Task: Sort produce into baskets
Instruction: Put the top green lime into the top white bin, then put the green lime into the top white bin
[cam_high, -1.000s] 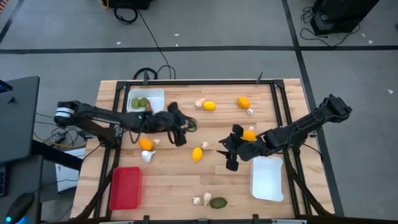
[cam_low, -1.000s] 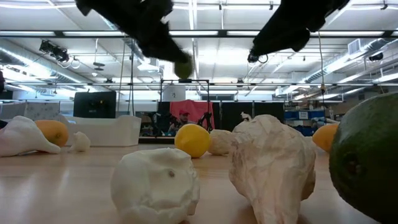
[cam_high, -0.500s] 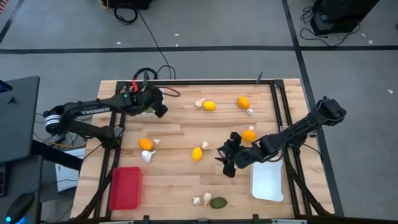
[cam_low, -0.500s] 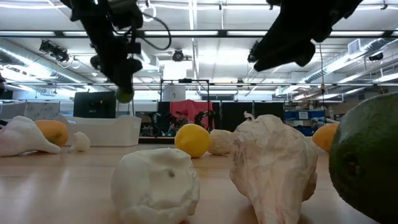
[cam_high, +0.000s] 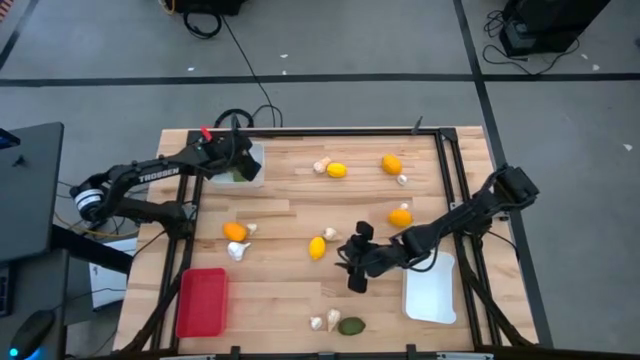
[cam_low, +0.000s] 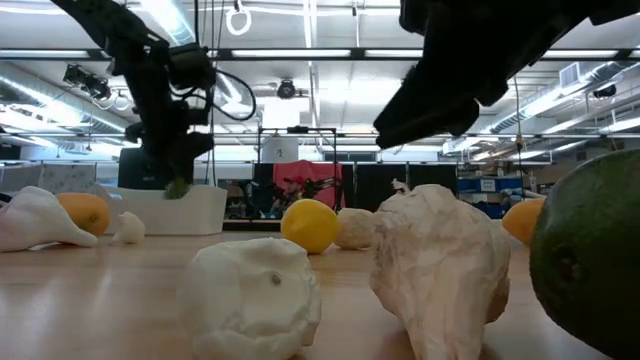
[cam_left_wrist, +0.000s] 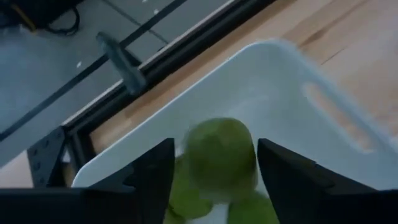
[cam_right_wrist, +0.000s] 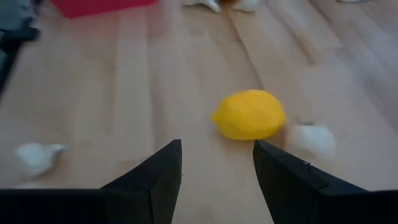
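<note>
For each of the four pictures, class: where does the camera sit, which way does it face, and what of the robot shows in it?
High: overhead, facing down; both arms, table.
Low: table height, facing the room; arms above, garlic close.
Left wrist: over the white tray; left claw open, green fruit between.
Right wrist: facing the lemon; right claw open.
Shared: that lemon in high.

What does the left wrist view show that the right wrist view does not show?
Only the left wrist view shows a white tray with green fruits in it, under the left end effector. Only the right wrist view shows a yellow fruit on bare wood and a red tray. Both show open dark fingers and the wooden table.
</note>
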